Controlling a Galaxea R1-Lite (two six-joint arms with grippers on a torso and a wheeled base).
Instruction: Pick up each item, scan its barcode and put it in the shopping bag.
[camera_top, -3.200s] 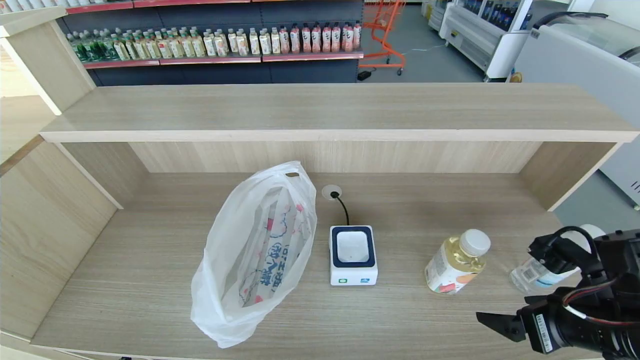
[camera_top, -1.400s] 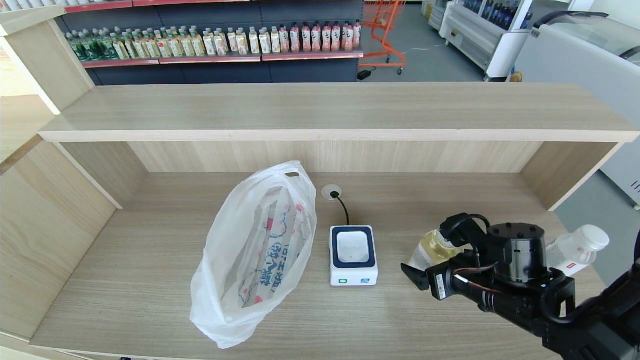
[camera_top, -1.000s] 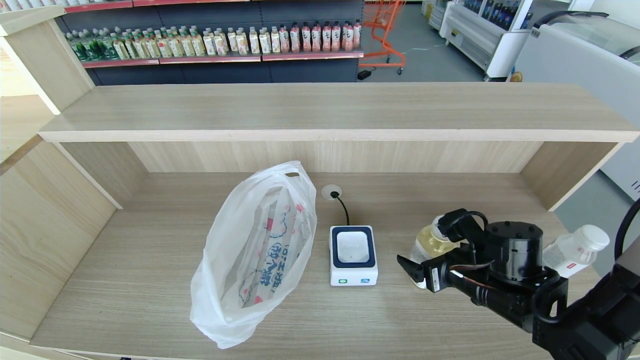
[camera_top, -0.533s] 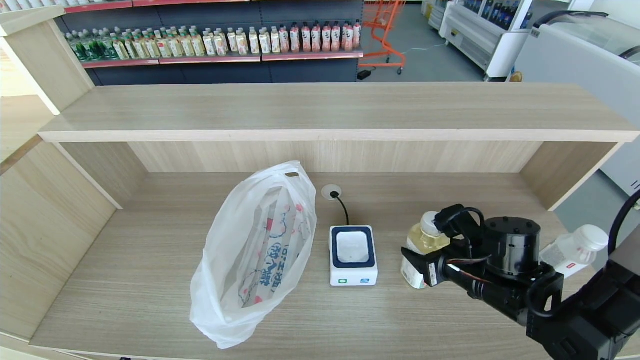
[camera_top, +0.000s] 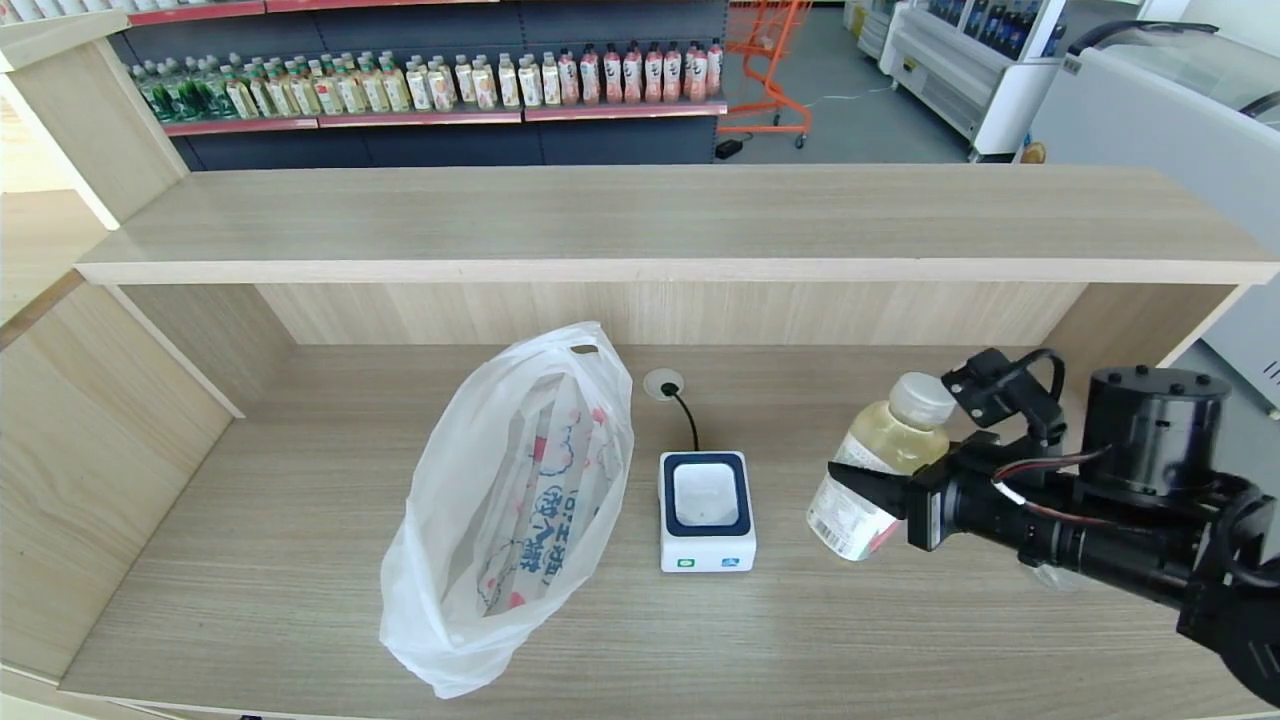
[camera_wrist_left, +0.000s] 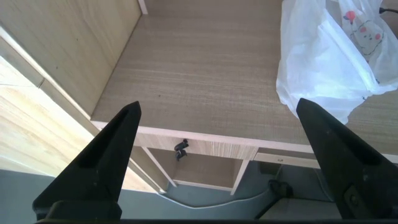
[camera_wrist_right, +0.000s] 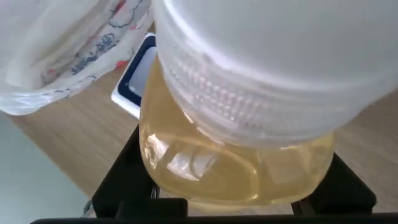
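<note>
Supermarket shelves (camera_top: 420, 120) stood behind the table (camera_top: 300, 480); right jaws clamped the bottle (camera_top: 880, 460), apparently lifted clear; left jaws gaped empty; tilted, smooth plastic could slip short of the scanner (camera_top: 706, 510).

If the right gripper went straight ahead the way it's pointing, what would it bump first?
Its bottle would probably meet the scanner, or pass above it to the shopping bag; height unclear.
</note>
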